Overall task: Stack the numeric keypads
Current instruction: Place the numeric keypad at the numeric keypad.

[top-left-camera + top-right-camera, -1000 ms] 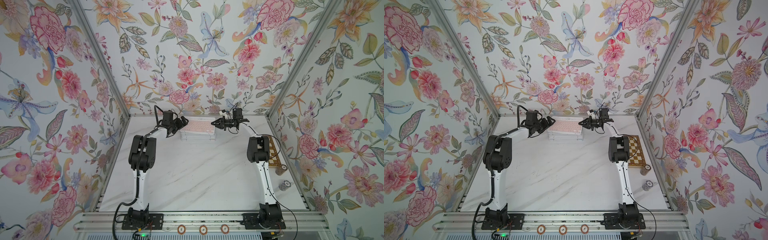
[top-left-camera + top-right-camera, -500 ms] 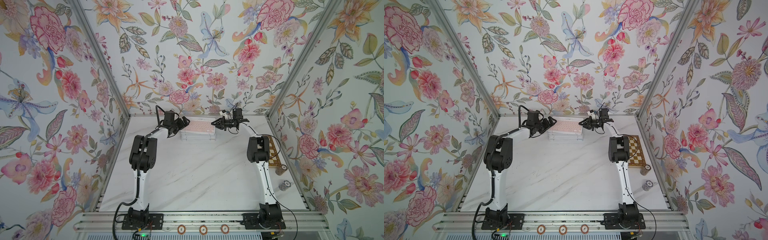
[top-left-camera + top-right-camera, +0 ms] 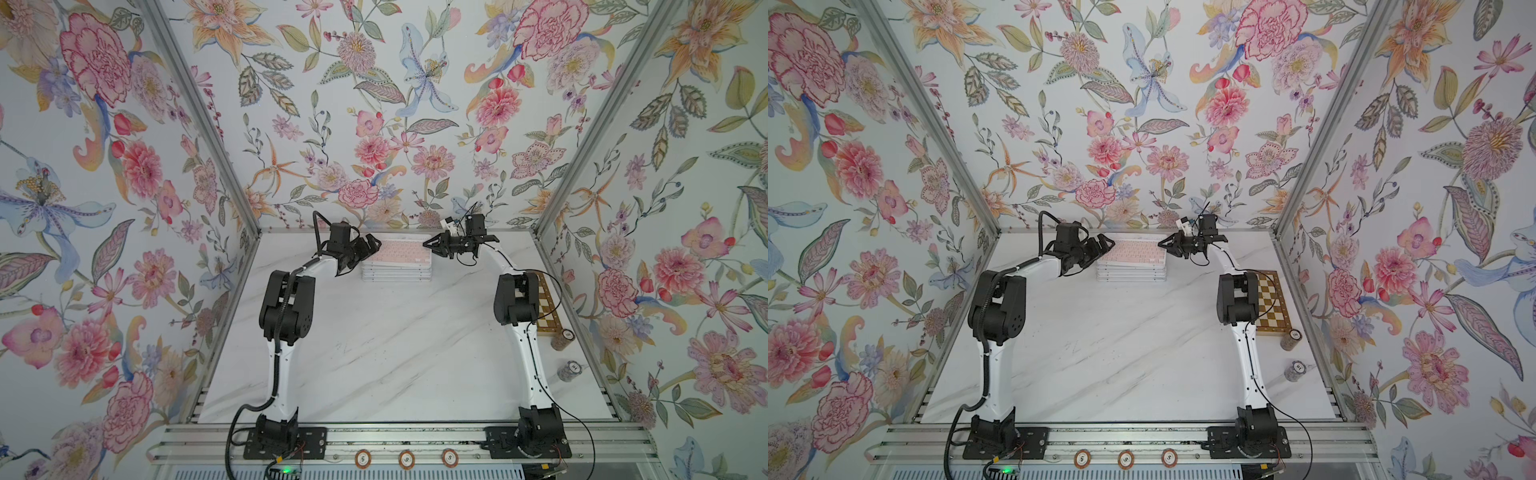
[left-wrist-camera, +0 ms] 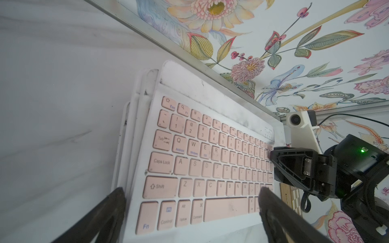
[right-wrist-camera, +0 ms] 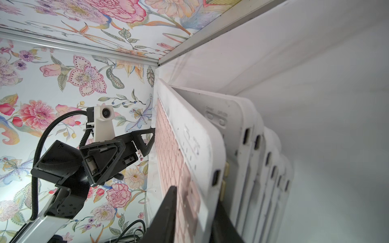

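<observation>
The numeric keypads lie in a white stack (image 3: 397, 272) (image 3: 1131, 274) at the back middle of the table. The top keypad (image 3: 399, 251) (image 4: 210, 157) (image 5: 168, 147) has pink keys and sits slightly askew on the ones below. My left gripper (image 3: 368, 245) (image 4: 191, 202) is wide open at that keypad's left end, holding nothing. My right gripper (image 3: 430, 245) (image 5: 195, 197) straddles its right end, one finger over the keys and one under the edge. Its jaws are narrowly parted and loose around the keypad.
The back wall runs close behind the stack. A brown-and-cream chessboard (image 3: 1273, 303) lies at the right edge beside the right arm. Two poker chip stacks (image 3: 1290, 338) (image 3: 1296, 370) stand in front of it. Three chips (image 3: 405, 458) sit on the front rail.
My left gripper has moved a little to the right, up to the stack's left end. The right gripper's jaws have parted slightly at the top keypad's right end.
</observation>
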You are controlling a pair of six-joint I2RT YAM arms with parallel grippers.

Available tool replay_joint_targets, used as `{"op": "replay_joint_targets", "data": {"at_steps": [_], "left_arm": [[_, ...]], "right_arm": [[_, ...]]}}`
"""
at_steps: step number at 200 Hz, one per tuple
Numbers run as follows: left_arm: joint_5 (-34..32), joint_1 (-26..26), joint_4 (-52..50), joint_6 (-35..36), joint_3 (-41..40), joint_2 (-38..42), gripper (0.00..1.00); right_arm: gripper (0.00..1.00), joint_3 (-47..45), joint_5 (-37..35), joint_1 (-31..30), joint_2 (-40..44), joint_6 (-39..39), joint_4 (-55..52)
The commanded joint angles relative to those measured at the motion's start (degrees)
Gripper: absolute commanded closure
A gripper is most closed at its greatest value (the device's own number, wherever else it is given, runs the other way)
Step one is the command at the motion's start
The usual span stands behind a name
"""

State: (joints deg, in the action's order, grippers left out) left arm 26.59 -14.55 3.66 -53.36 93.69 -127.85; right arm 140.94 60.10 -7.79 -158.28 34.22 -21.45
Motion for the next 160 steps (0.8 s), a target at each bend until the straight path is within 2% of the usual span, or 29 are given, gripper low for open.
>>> {"op": "replay_joint_targets", "data": {"at_steps": [1,160], "left_arm": [[0.3,-0.9,0.7,-0.5,-1.3,3.6,0.01],[0.9,-1.2,1.8,-0.9,-4.6,6.3,0.01]], "right_arm": [[0.73,2.2,-2.6,-0.5,-0.7,-3.1,-2.2],[0.58,4.0,-18.4,-2.2,3.1,-12.8,-10.3]]}}
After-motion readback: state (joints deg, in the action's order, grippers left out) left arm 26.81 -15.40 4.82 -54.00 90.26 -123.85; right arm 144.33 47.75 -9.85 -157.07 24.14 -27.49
